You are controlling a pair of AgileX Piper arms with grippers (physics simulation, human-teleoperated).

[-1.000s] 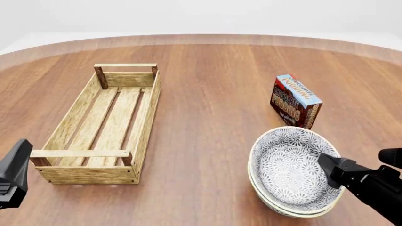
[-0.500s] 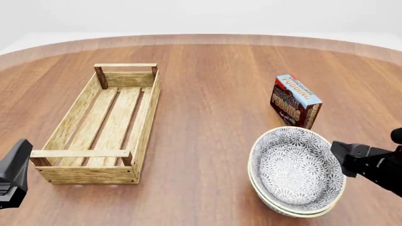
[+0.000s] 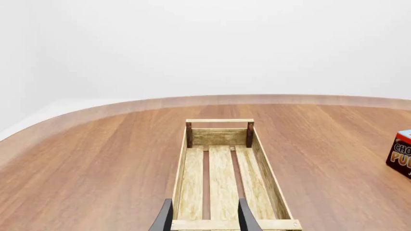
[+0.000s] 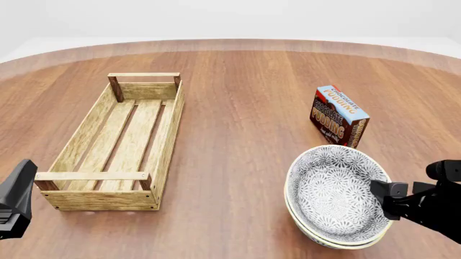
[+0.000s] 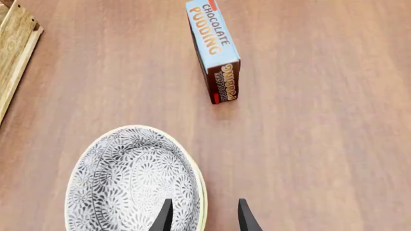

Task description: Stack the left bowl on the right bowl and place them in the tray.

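Observation:
Two bowls sit nested on the table at the front right: a grey-white patterned bowl (image 4: 335,191) inside a cream-rimmed bowl (image 4: 338,242). My right gripper (image 4: 387,197) is at their right rim. In the right wrist view it (image 5: 204,219) is open, and the stacked rim (image 5: 200,192) runs between its two fingers. The tray (image 4: 108,141), a long light-wood slatted crate, lies at the left with nothing in it. My left gripper (image 4: 24,171) hovers near the tray's near end; the left wrist view shows it (image 3: 204,220) open and empty above the tray's (image 3: 222,168) near rail.
A chocolate pudding box (image 4: 338,115) stands just behind the bowls, also visible as the box (image 5: 215,45) ahead of the right gripper. Bare wooden table (image 4: 238,140) lies between tray and bowls.
My right gripper drew back to the right of the bowls, then came in again lower at their right rim. Bowls, tray and left arm have not moved.

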